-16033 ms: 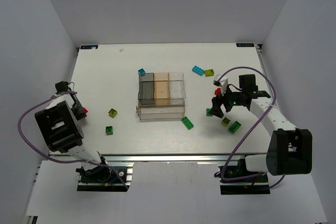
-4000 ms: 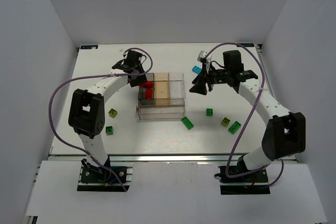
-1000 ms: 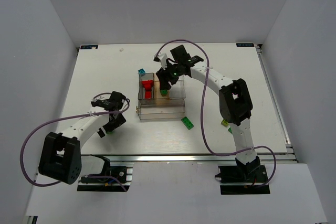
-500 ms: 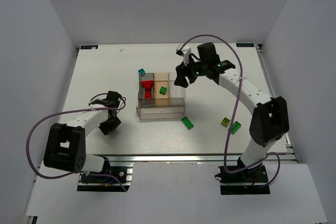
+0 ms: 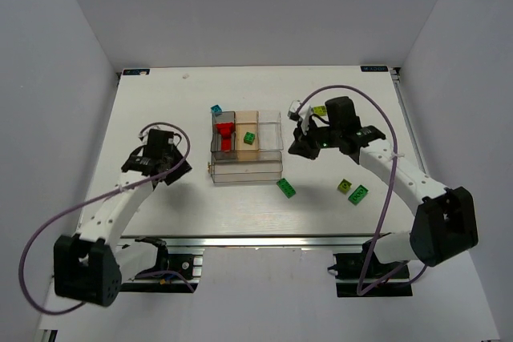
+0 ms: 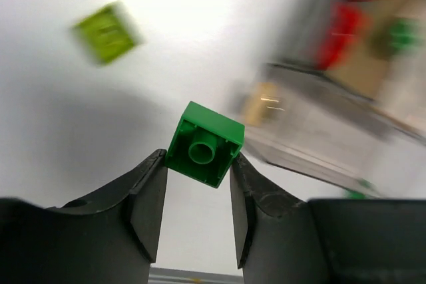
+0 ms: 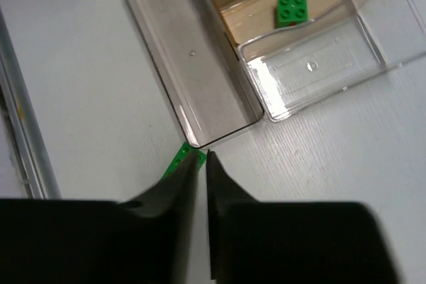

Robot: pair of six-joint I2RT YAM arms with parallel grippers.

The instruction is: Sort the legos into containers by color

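Note:
My left gripper (image 6: 198, 157) is shut on a dark green lego (image 6: 205, 143), held off the table; from above it (image 5: 167, 166) hangs left of the containers (image 5: 247, 167). A lime lego (image 6: 106, 31) lies below it. The containers hold red legos (image 5: 225, 132) in the grey left compartment and a green lego (image 5: 249, 138) on the tan floor. My right gripper (image 7: 201, 157) is shut on nothing, over the box's near right corner (image 7: 200, 141), with a green lego (image 7: 178, 159) on the table under its tips. From above it (image 5: 298, 148) is right of the box.
A cyan lego (image 5: 216, 109) lies behind the box's far left corner. A lime lego (image 5: 319, 110) sits by the right arm. A green lego (image 5: 286, 188) lies in front of the box; a lime one (image 5: 345, 186) and a green one (image 5: 358, 195) lie further right.
My left gripper has shut on the green lego and lifted it. My right gripper left a green lego in the tan compartment, drew back to the right of the box and shut.

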